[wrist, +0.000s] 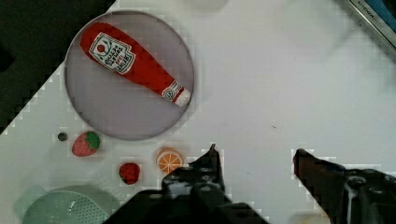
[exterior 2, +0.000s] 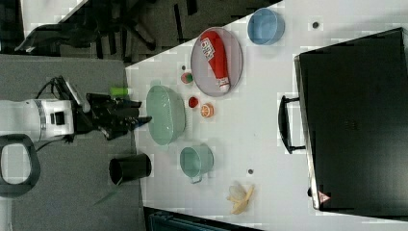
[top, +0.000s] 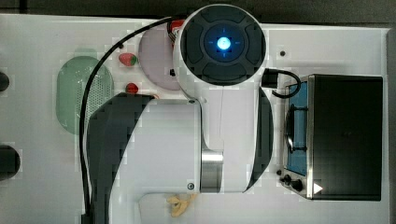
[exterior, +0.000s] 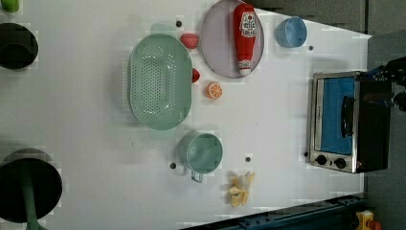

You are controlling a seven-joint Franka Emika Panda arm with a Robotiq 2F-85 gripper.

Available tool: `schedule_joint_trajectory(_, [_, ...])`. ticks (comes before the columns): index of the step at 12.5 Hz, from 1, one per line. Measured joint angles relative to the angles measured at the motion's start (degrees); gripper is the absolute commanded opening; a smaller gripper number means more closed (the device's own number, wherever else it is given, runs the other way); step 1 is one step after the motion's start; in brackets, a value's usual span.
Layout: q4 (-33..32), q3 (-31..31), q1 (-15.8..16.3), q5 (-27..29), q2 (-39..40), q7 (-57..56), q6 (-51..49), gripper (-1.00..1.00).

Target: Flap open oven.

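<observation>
The oven point(exterior: 348, 120) is located at the right edge of the left view, on the white table point(exterior: 95, 120); its blue-tinted glass door point(exterior: 337, 115) is seen closed, with the black bar handle point(exterior: 347, 116) across it. The gripper point(wrist: 254, 156) is seen at the bottom of the wrist view, released, its two fingers point(wrist: 208, 165) spread apart with nothing between them. A ketchup bottle point(wrist: 133, 63) is laid on the grey plate point(wrist: 93, 116) at upper left of the wrist view.
</observation>
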Motion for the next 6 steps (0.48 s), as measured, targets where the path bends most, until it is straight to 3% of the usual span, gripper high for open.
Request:
schedule_joint_trajectory(3, [-10.30,-0.16,-0.99,-1.47,-12.79,-0.92,-12.92,0.99])
schedule_joint_trajectory(6, [-7.89,-0.76,-1.08,-1.71,-19.22,-1.47,-12.22,1.00])
